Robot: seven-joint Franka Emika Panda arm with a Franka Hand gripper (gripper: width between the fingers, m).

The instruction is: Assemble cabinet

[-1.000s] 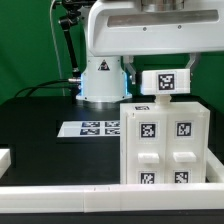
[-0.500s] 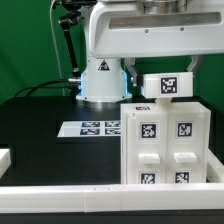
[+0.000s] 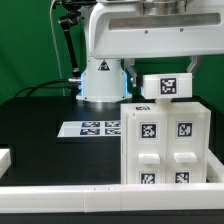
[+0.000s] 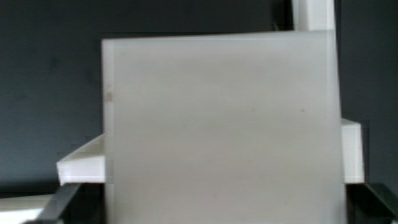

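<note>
The cabinet (image 3: 165, 140) is a large white box with two tagged doors, standing at the exterior view's right on the black table. A small white tagged block (image 3: 167, 85) hangs just above the cabinet's top edge, held under the arm's wrist. My gripper (image 3: 163, 72) is mostly hidden by the white block. Dark fingers (image 3: 133, 72) show beside the block. In the wrist view a wide white slab (image 4: 217, 120) fills the space between the dark fingertips (image 4: 57, 205), and my gripper (image 4: 214, 215) is shut on it. A white part (image 4: 80, 165) lies beneath.
The marker board (image 3: 92, 128) lies flat in the middle of the table, in front of the white robot base (image 3: 100, 80). A white part (image 3: 5, 157) sits at the exterior view's left edge. A white rail (image 3: 60, 195) runs along the front.
</note>
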